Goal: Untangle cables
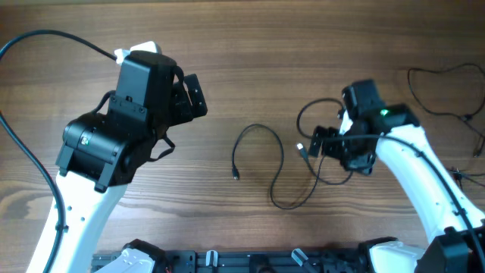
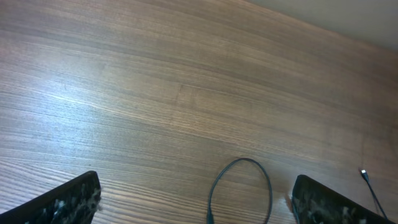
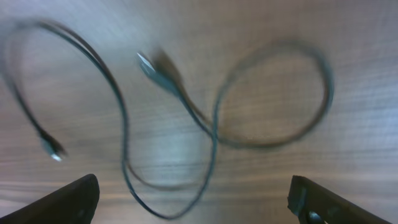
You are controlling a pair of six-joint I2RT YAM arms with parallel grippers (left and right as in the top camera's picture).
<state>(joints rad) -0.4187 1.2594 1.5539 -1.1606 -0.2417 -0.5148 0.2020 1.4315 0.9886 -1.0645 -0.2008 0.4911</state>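
The right wrist view is smeared with blur, so the cables (image 3: 122, 118) read only as soft dark lines there. Two plug ends show, one near the left edge and a thicker one at upper centre, and their shapes cannot be made out. In the overhead view the right pincer (image 1: 318, 142) and its arm cover part of the cables (image 1: 258, 126) at centre right, so where the strands cross under it is hidden. The left wrist view catches only the top of one loop (image 2: 239, 160) at the bottom edge, plus a plug tip at lower right. A thin dark cord (image 1: 443, 70) at upper right runs off the frame's right edge, and I cannot tell whether it joins the rest.

The cables are thin, black and slack, lying flat on the wooden worktop (image 1: 250, 45) at centre and centre right. One arched strand ends in a small plug at centre. Further loops curl around and below the right pincer, overlapping loosely rather than in a tight knot.

The left pincer (image 1: 195, 97) hangs at upper left, well apart from the cables, jaws spread wide and empty (image 2: 196, 183). The right pincer is likewise released, its fingers wide with nothing gripped (image 3: 194, 183).
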